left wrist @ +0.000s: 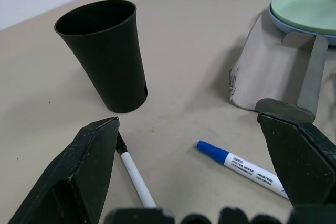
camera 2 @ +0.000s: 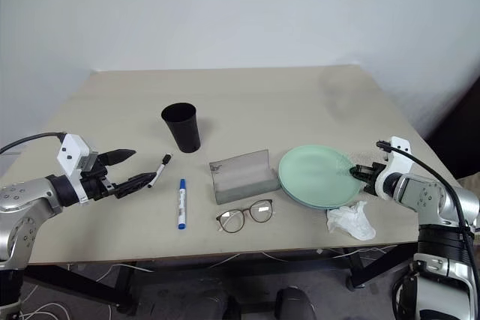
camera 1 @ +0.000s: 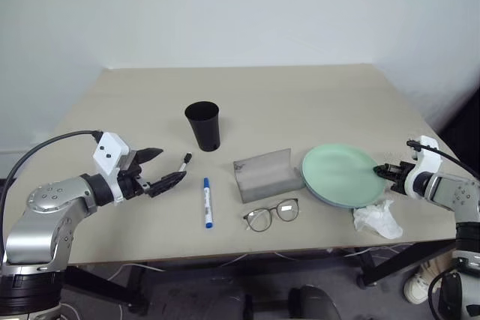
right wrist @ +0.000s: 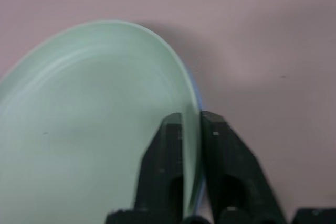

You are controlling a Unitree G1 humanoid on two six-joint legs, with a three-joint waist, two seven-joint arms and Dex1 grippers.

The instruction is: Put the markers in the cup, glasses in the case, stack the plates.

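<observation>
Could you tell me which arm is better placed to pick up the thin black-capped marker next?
Left. The open left gripper hovers right beside the thin marker; the right gripper is far across the table at the green plate.

From my left gripper [camera 1: 166,168], the cup [camera 1: 203,126] blocks one o'clock. The case [camera 1: 264,174] blocks three o'clock; eleven o'clock is open.

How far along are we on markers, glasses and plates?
Plates look stacked: green plate sits on the blue plate, right gripper pinching its rim. Open left gripper hovers near the black-capped marker. Both markers, including the blue marker, and glasses remain outside cup and open case.
</observation>
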